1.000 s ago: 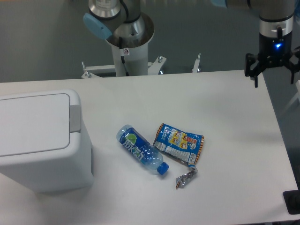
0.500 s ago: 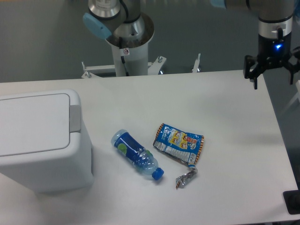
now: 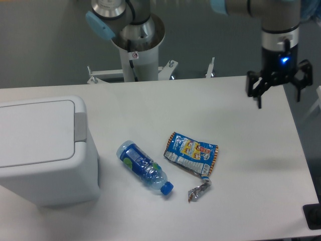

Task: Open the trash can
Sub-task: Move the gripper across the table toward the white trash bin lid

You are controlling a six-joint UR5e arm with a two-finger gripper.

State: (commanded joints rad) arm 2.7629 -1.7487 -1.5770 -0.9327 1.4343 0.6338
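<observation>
The trash can (image 3: 42, 150) is a large boxy white bin at the left edge of the table. Its flat white lid (image 3: 35, 131) lies shut, with the grey push tab (image 3: 80, 127) on its right side. My gripper (image 3: 279, 98) hangs over the far right of the table, fingers spread open and empty, pointing down. It is far from the trash can.
A blue plastic bottle (image 3: 144, 167) lies on its side near the table's middle. A blue snack wrapper (image 3: 191, 153) and a small crumpled foil (image 3: 199, 191) lie to its right. The arm's base column (image 3: 134, 47) stands behind the table's far edge.
My gripper has moved left and slightly down over the table's right side. The bottle has rolled a little to the left and toward the front.
</observation>
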